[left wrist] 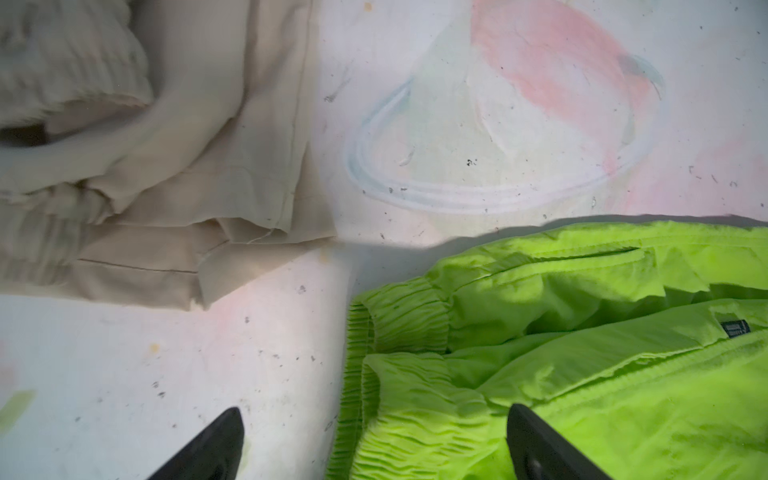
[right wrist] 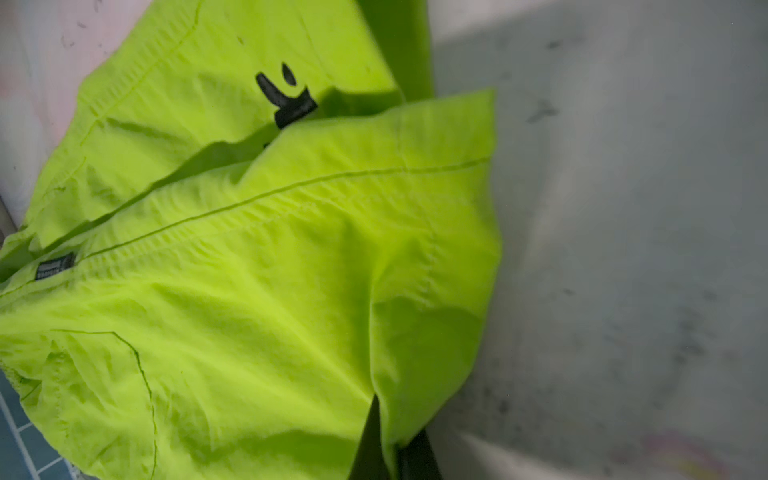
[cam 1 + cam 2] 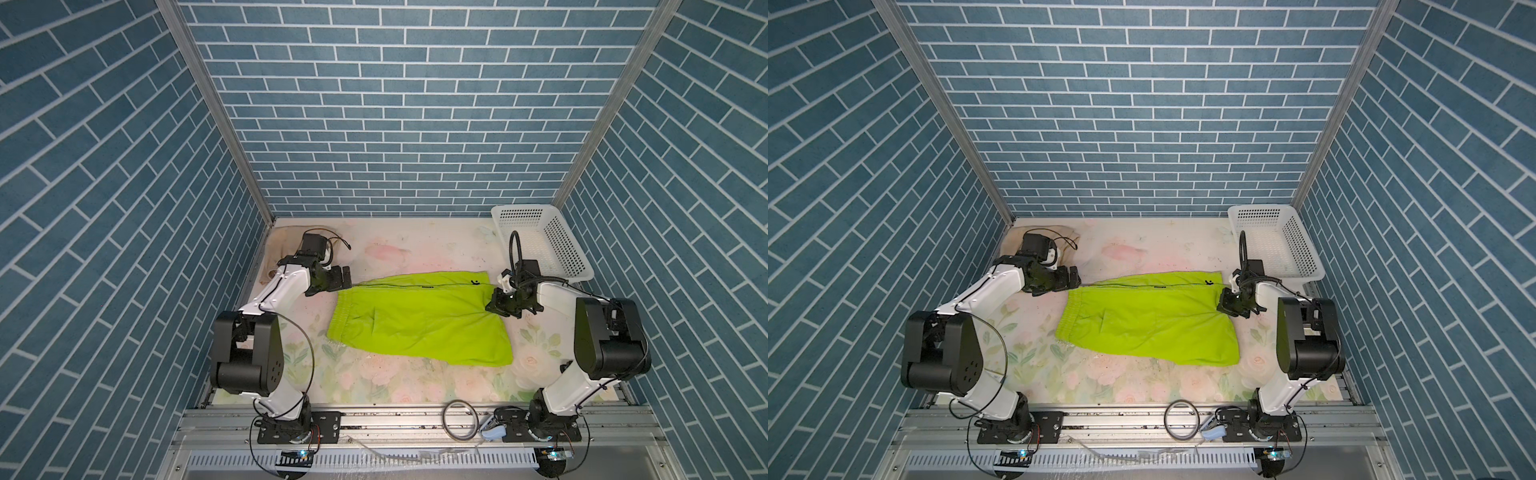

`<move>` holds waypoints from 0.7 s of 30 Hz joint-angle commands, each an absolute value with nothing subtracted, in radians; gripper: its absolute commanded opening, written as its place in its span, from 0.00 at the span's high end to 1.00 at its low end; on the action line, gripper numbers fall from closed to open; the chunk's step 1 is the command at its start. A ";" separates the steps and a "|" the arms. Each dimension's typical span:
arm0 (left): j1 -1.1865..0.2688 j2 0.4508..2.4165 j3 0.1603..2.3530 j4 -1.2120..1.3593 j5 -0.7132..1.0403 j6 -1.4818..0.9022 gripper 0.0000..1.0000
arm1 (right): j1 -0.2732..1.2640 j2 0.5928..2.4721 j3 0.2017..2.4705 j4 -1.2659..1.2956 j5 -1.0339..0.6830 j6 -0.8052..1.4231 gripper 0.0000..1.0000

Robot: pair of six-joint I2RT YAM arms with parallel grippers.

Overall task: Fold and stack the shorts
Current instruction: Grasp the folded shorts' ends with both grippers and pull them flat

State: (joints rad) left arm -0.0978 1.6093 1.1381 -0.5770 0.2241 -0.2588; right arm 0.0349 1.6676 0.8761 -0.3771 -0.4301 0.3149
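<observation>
**Right gripper pinches the green shorts' leg end; left gripper open at the waistband**

The lime-green shorts (image 3: 419, 320) (image 3: 1150, 328) lie spread across the middle of the floral table cover (image 3: 395, 382). Their gathered waistband (image 1: 395, 324) points toward the left arm and the leg hems toward the right arm.

The right gripper (image 3: 492, 306) (image 3: 1222, 307) sits at the leg end on the far side of the garment. In the right wrist view its dark fingers are closed together, with a fold of green fabric clamped between them (image 2: 390, 449). From that pinch the cloth drapes away, showing a small dark logo (image 2: 286, 95) and a dark sewn label (image 2: 54, 266).

The left gripper (image 3: 344, 277) (image 3: 1073, 280) is at the far corner of the waistband end. Its fingers stand wide apart and hold nothing. In the left wrist view (image 1: 374, 415) one fingertip is over the bare table cover and the other over the gathered elastic. Whether either tip touches cannot be told.

The beige shorts (image 3: 284, 239) (image 3: 1069, 241) (image 1: 166, 187) lie folded in the far left corner, behind the left arm and apart from the green pair.

A white perforated basket (image 3: 521, 207) (image 3: 1258, 208) stands in the far right corner.
</observation>
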 commanded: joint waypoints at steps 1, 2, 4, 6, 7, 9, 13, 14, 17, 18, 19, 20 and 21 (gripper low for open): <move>-0.113 1.647 1.131 -0.539 0.329 -0.222 0.00 | 0.015 1.677 0.913 -0.387 -0.398 0.254 1.00; -0.124 1.650 1.132 -0.532 0.342 -0.217 0.00 | 0.016 1.701 0.941 -0.378 -0.423 0.250 1.00; -0.139 1.642 1.131 -0.524 0.380 -0.216 0.00 | 0.023 1.749 0.999 -0.363 -0.472 0.244 1.00; -0.147 1.610 1.124 -0.526 0.425 -0.222 0.00 | 0.041 1.782 1.054 -0.352 -0.465 0.237 1.00; -0.149 1.592 1.124 -0.542 0.431 -0.224 0.00 | 0.051 1.794 1.079 -0.355 -0.460 0.230 1.00; -0.150 1.541 1.123 -0.579 0.448 -0.225 0.00 | 0.075 1.816 1.126 -0.365 -0.437 0.214 1.00; -0.195 1.463 1.110 -0.592 0.504 -0.225 0.00 | 0.118 1.854 1.187 -0.370 -0.417 0.206 1.00; -0.213 1.453 1.104 -0.576 0.502 -0.228 0.00 | 0.134 1.864 1.198 -0.373 -0.404 0.201 1.00; -0.245 1.468 1.070 -0.484 0.503 -0.236 0.00 | 0.170 1.885 1.220 -0.365 -0.380 0.198 1.00; -0.247 1.490 1.076 -0.479 0.506 -0.236 0.00 | 0.173 1.892 1.226 -0.356 -0.380 0.204 1.00; -0.247 1.521 1.086 -0.477 0.511 -0.234 0.00 | 0.173 1.900 1.240 -0.353 -0.381 0.204 1.00; -0.248 1.551 1.102 -0.490 0.505 -0.225 0.00 | 0.175 1.907 1.257 -0.350 -0.376 0.203 1.00; -0.250 1.574 1.115 -0.502 0.498 -0.216 0.00 | 0.175 1.913 1.274 -0.346 -0.367 0.201 1.00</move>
State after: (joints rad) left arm -0.2493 1.5036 1.1076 -0.4969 0.4961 -0.2356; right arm 0.1757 1.8908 1.2255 -0.3576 -0.3962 0.2344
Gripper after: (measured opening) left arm 0.997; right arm 0.060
